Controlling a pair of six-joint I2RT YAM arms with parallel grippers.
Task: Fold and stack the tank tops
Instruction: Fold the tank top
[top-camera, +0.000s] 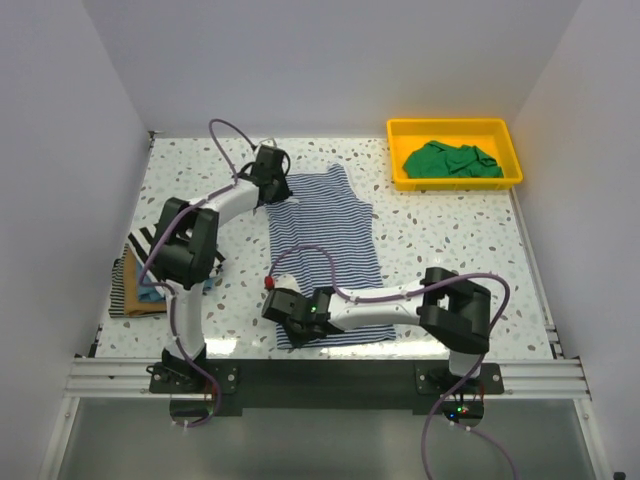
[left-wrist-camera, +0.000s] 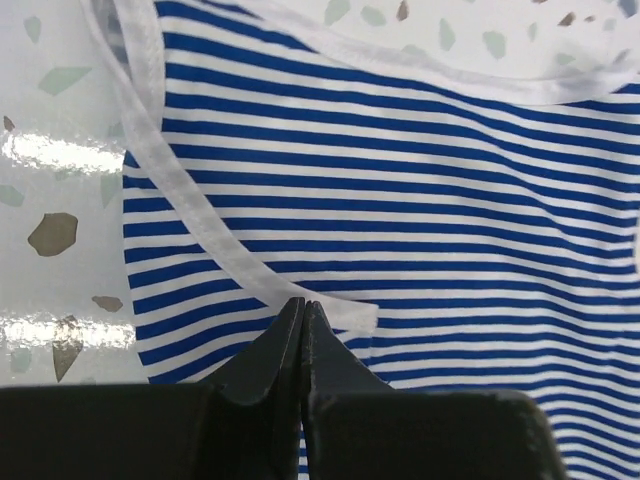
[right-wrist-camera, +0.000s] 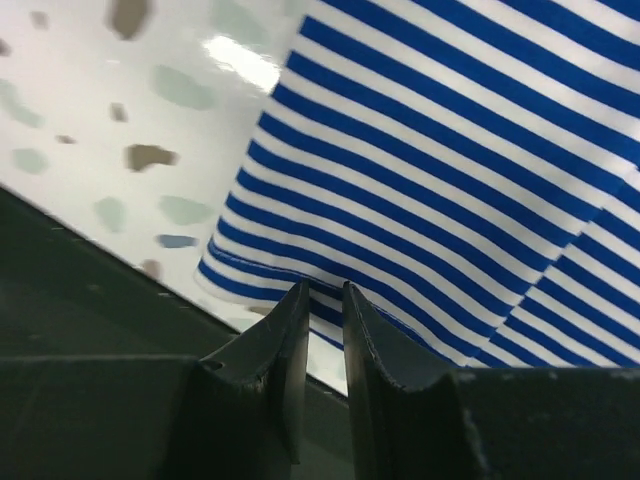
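The thin navy-white striped tank top (top-camera: 330, 245) lies flat and lengthwise in the middle of the table. My left gripper (top-camera: 272, 186) is at its far left shoulder strap. In the left wrist view the jaws (left-wrist-camera: 302, 303) are pressed together at the white strap end (left-wrist-camera: 340, 312). My right gripper (top-camera: 289, 312) is at the near left hem corner. In the right wrist view its jaws (right-wrist-camera: 323, 288) stand a narrow gap apart with the striped hem (right-wrist-camera: 260, 270) between them. The green tank top (top-camera: 450, 160) lies crumpled in the yellow tray.
The yellow tray (top-camera: 400, 135) stands at the far right. A stack of folded tops, tan, blue and black-white striped (top-camera: 140, 280), lies at the left edge by the left arm. The black front rail (top-camera: 330, 375) runs just below the hem.
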